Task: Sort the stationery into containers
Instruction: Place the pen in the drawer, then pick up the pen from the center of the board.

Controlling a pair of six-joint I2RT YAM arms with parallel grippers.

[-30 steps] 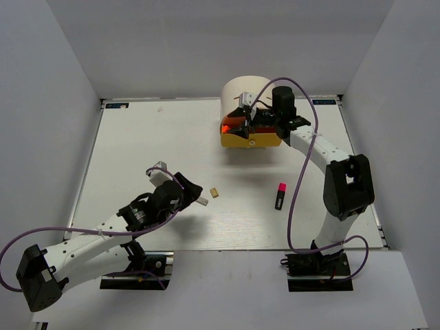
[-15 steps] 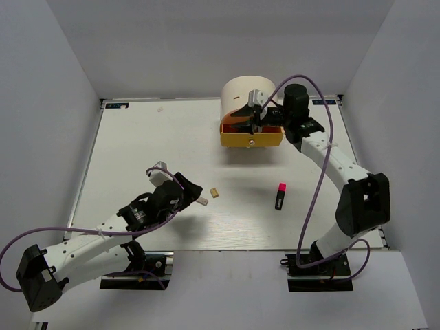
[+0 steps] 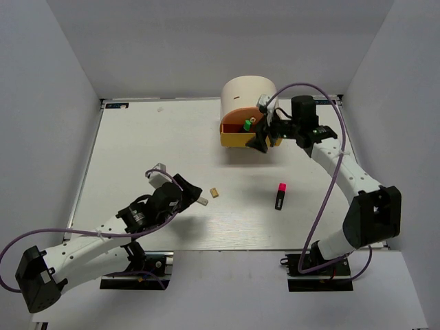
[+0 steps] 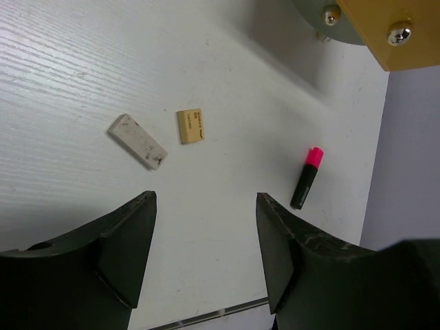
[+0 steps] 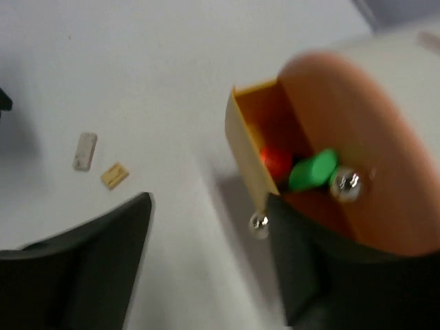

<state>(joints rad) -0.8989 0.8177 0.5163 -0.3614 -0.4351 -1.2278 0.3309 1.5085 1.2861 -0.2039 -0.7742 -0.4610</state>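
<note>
Yellow drawer (image 3: 234, 141): pulled out at the foot of the cream unit (image 3: 244, 88), its open top in view. Half a second ago the right wrist covered part of it.
Orange drawer (image 3: 237, 115): shut, directly above the yellow one.
Green-capped highlighter (image 3: 246, 125): lies inside the yellow drawer with only its cap showing. A second ago the arm hid that spot. The blurred right wrist view shows a red-orange blob beside the cap, and I cannot tell what it is.
Right gripper (image 5: 206, 275): fingers spread wide with nothing between them. It has drawn back from above the drawer to the drawer's front wall, toward the right end, and the wrist now sits to the right of the unit.
Left gripper (image 4: 206, 240): fingers parted wide and empty, low over the table (image 3: 137, 151) and near the erasers. Its pose barely differs from both earlier views.
Grey eraser (image 4: 137, 141): flat on the table, just beside the tan one and not touching it. It lies where it lay a second ago.
Tan eraser (image 4: 190, 126): flat on the table, on the unit's side of the grey one, unmoved.
Pink-capped highlighter (image 4: 306, 177): on the table to the right of the erasers and well apart from the drawers, its cap pointing toward the unit. Its place is unchanged.
</note>
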